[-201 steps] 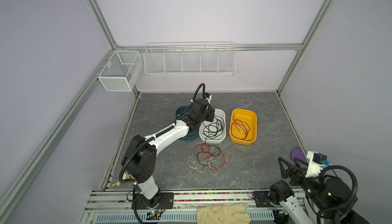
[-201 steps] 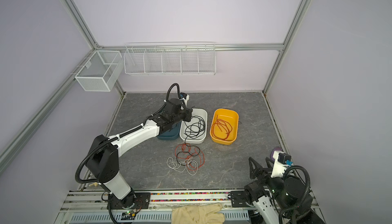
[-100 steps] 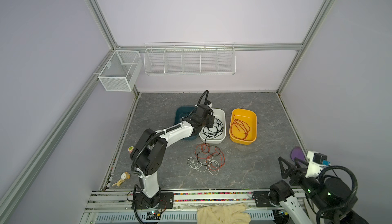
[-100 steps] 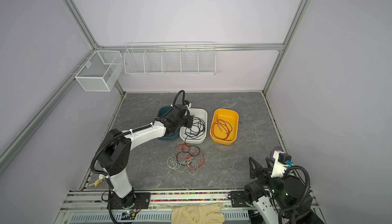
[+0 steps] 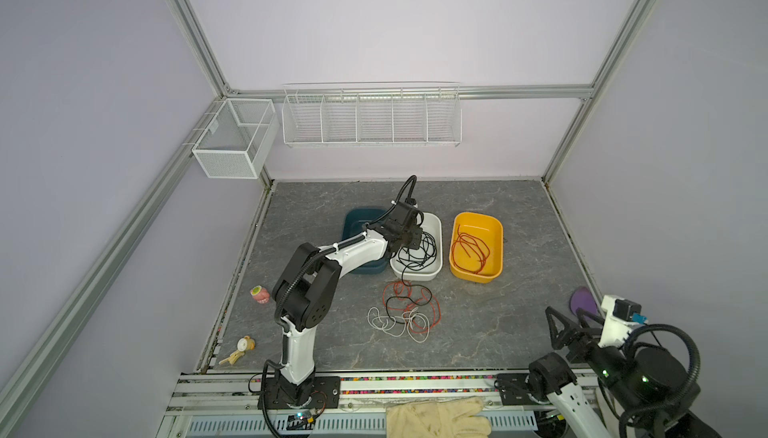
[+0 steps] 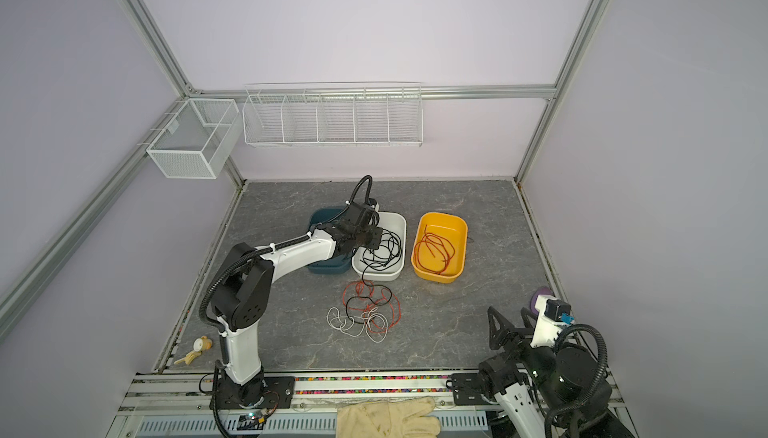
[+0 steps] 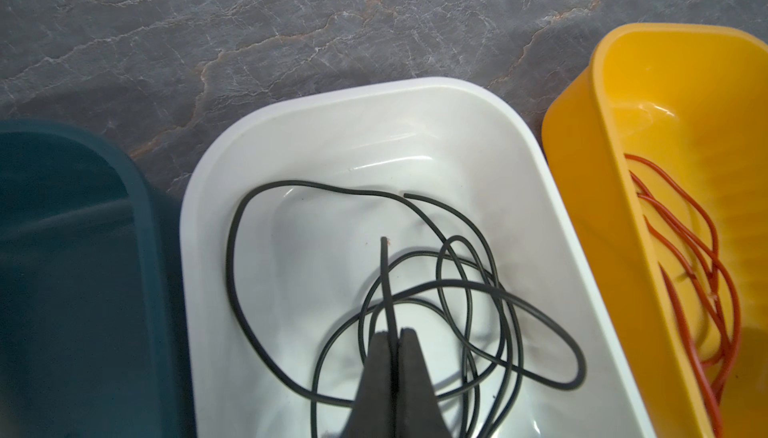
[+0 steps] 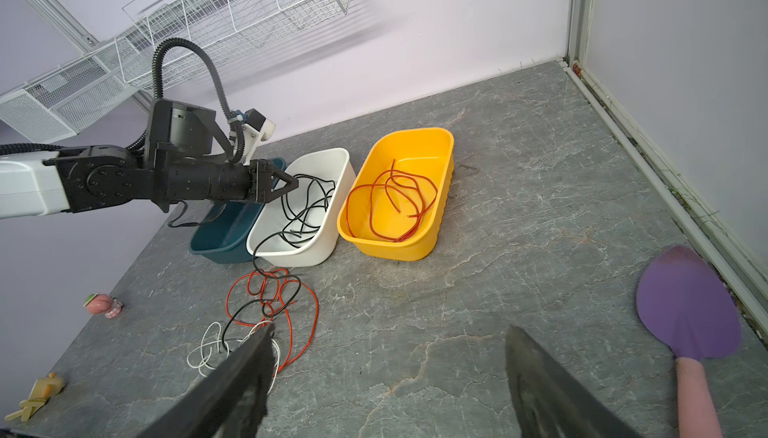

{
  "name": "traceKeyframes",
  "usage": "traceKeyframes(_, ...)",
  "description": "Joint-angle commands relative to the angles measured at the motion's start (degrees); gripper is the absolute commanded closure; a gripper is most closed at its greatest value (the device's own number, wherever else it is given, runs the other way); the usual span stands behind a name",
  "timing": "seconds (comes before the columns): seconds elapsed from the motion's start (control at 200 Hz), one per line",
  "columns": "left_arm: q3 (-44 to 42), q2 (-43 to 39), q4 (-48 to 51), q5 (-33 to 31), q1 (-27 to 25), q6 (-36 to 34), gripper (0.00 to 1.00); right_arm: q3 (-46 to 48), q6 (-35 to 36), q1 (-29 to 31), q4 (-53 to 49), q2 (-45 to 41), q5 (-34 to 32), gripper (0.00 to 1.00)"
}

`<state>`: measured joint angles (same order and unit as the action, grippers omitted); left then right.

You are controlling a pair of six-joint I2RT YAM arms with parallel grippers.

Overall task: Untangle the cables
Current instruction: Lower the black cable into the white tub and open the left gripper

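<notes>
Black cable (image 7: 387, 282) is pinched by the left gripper (image 7: 395, 334) over the white tub (image 7: 374, 95), seemingly sorting by colour. Meanwhile the right gripper (image 8: 390, 330) idles, jaws spread.

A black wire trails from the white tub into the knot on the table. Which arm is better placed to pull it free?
Left, I think: the left gripper is shut on the black cable above the white bin; the right gripper sits open at the near edge, far from the tangle.
</notes>
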<state>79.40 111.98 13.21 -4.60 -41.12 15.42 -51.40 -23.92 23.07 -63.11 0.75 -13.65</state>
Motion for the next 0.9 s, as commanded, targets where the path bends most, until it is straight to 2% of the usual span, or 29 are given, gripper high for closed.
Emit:
traceKeyframes(0.0,2.1,-0.2,2.3,-1.4,0.4,-0.1,0.97,0.6,1.0,-0.4,1.7,-0.5,0.7,0.12)
traceKeyframes(0.17,3.2,-1.0,4.0,-2.6,0.5,-0.6,0.94,0.6,1.0,-0.5,1.7,-0.5,0.8,0.12)
traceKeyframes(0.53,6.5,-2.4,8.0,-5.0,0.5,-2.3,0.8,0.5,1.1,-0.9,1.7,-0.4,0.8,0.12)
traceKeyframes(0.775,10.0,-3.7,11.3,-6.7,0.5,-4.3,0.76,0.6,1.2,-1.0,1.8,-0.6,1.1,0.12)
traceKeyframes(0.895,10.7,-6.1,12.4,-7.1,0.6,-4.8,0.7,0.7,1.5,-1.1,2.1,-0.5,1.6,0.12)
